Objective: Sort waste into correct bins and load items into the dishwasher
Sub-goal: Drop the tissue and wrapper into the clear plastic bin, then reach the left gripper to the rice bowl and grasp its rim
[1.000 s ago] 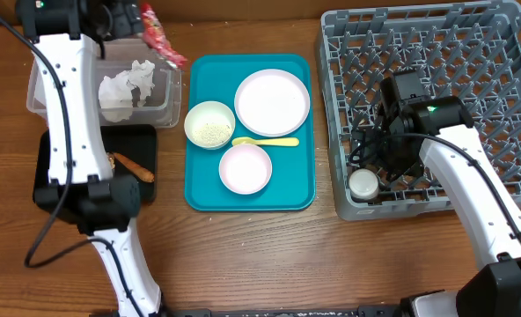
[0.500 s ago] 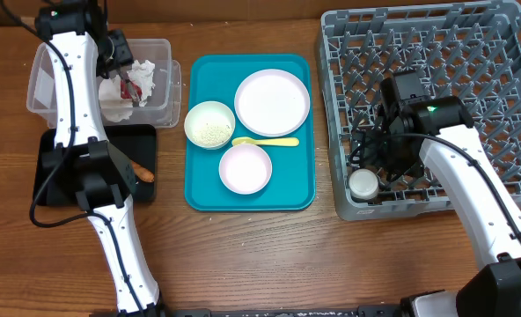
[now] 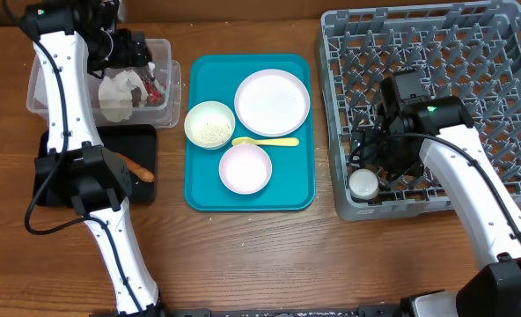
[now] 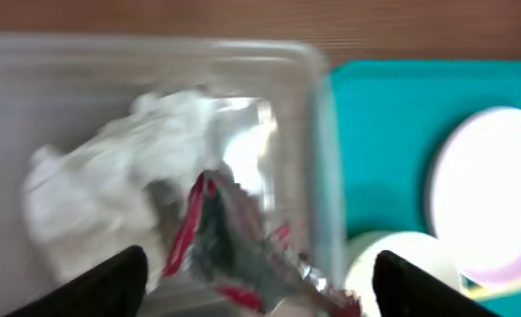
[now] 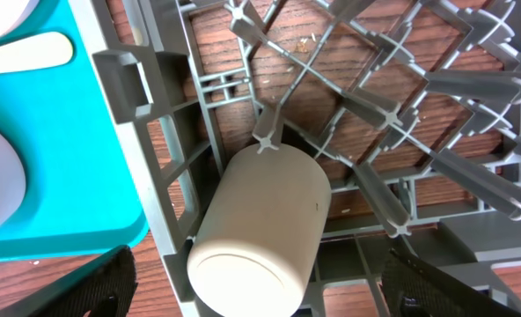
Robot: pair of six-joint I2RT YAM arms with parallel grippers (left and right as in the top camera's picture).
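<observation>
My left gripper (image 3: 137, 60) hangs open over the clear tub (image 3: 39, 81). In the left wrist view its fingers (image 4: 265, 286) spread wide above the red foil wrapper (image 4: 230, 242), which lies in the tub beside the crumpled white paper (image 4: 111, 185). My right gripper (image 3: 377, 163) is open inside the grey dish rack (image 3: 472, 53). Its fingers (image 5: 260, 295) stand either side of the small white cup (image 5: 260, 229), which stands upside down. The plate (image 3: 272, 101), rice bowl (image 3: 209, 123), pink bowl (image 3: 245, 167) and yellow spoon (image 3: 267, 141) sit on the teal tray (image 3: 199, 189). The carrot stick (image 3: 137, 168) lies in the black tray (image 3: 142, 136).
My left arm's links cross over the black tray and part of the tub. The rack's upright pegs (image 5: 375, 114) crowd close round my right gripper. Bare wood lies in front of the teal tray and rack.
My left gripper brought the red wrapper from above the tub's far corner down into the tub and closed a little. The right arm and cup have not moved.
</observation>
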